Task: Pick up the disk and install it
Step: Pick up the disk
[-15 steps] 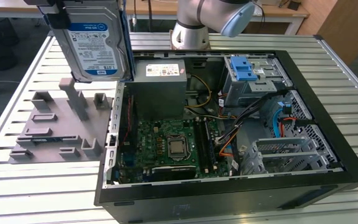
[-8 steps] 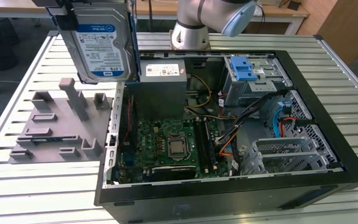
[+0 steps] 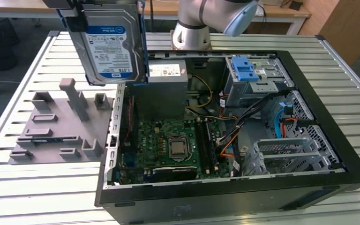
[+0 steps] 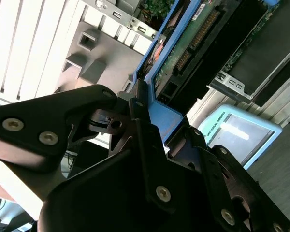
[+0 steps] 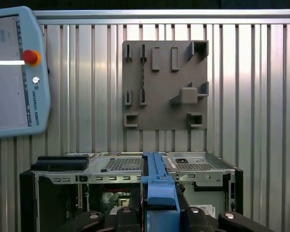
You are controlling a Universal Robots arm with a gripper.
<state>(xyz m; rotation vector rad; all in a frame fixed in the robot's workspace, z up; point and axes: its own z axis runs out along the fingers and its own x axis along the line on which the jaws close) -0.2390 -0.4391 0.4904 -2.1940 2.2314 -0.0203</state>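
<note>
The disk [image 3: 108, 47], a silver hard drive with a white-and-blue label in a blue carrier, hangs upright in the air at the exterior view's upper left, over the left wall of the open computer case [image 3: 330, 140]. My gripper [image 3: 75, 15] holds it from above, shut on the carrier's edge. In the second wrist view the black fingers [image 4: 135, 104] clamp the blue carrier [image 4: 176, 118], and the disk's green circuit board [image 4: 193, 43] faces the camera. The first wrist view looks edge-on at the carrier [image 5: 159, 191], with the case directly below.
A grey fixture plate [image 3: 55, 131] with upright pegs lies left of the case on the slatted metal table [image 3: 30, 187]. Inside the case are a grey power supply [image 3: 164, 89], the motherboard [image 3: 174, 145], cables and a drive bay with a blue latch [image 3: 245, 70]. A teach pendant [image 5: 14, 72] lies on the table.
</note>
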